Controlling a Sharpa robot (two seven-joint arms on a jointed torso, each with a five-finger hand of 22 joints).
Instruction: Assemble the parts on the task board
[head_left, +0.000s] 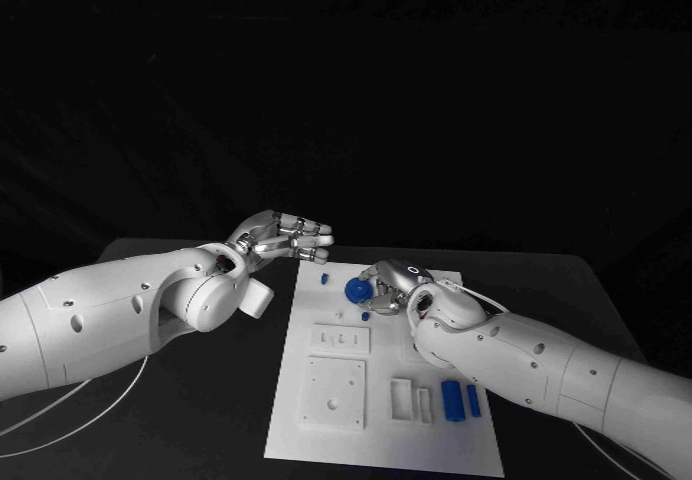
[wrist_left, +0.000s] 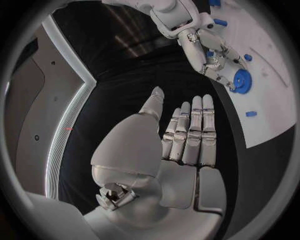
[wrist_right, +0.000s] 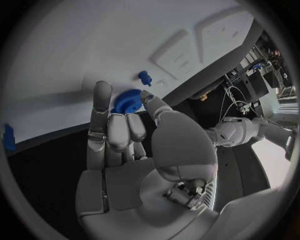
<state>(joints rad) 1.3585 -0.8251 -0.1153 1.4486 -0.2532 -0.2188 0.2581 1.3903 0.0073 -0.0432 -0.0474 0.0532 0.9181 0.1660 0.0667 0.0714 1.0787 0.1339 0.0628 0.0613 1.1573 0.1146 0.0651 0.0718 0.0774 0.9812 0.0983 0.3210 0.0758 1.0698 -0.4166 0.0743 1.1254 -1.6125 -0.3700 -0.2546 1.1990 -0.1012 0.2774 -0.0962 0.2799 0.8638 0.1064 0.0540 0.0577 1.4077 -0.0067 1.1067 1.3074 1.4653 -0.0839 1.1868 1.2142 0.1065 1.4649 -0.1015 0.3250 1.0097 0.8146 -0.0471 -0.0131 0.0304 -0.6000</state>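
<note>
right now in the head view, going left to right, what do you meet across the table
left hand, held off the board's left edge → small blue peg → round blue wheel gripped by the right hand. Lower on the white board: square plate → pair of blue bars.

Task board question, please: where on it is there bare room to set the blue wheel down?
The right hand holds the blue wheel. On the task board, the near strip below the square white plate is bare, as is the left margin beside it. The middle is crowded: slotted plate, white tray, two blue bars. The left hand hovers off the far-left corner.
</note>
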